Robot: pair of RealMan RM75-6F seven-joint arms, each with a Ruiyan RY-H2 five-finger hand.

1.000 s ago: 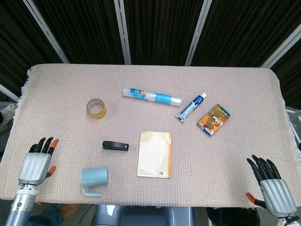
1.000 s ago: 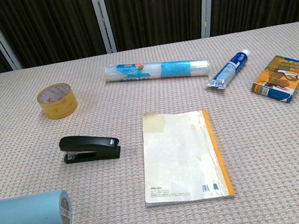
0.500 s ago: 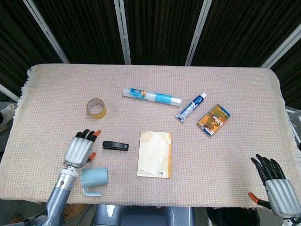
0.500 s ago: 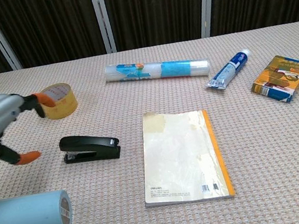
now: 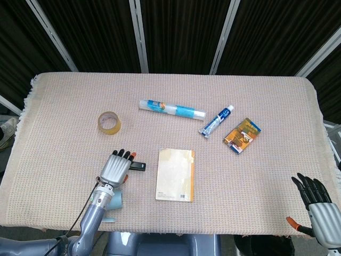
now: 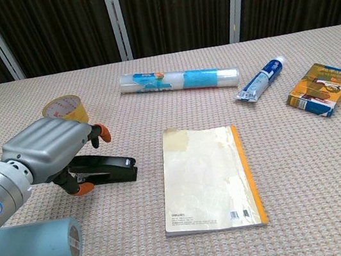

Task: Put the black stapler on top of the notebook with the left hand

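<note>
Change: left hand [image 6: 47, 151] has swept in from the surface edge — now over the black stapler [image 6: 109, 168].
Fingers: apart, grasping nothing yet.
Meaning: grasp comes next, then the notebook [image 6: 207, 177].

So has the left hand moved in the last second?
Yes. The left hand has swung inward from the table's left edge, past the blue mug, and is now over the black stapler.

Left hand [image 6: 54, 150] hovers over black stapler [image 6: 109, 169], fingers [image 6: 101, 134] apart.
</note>
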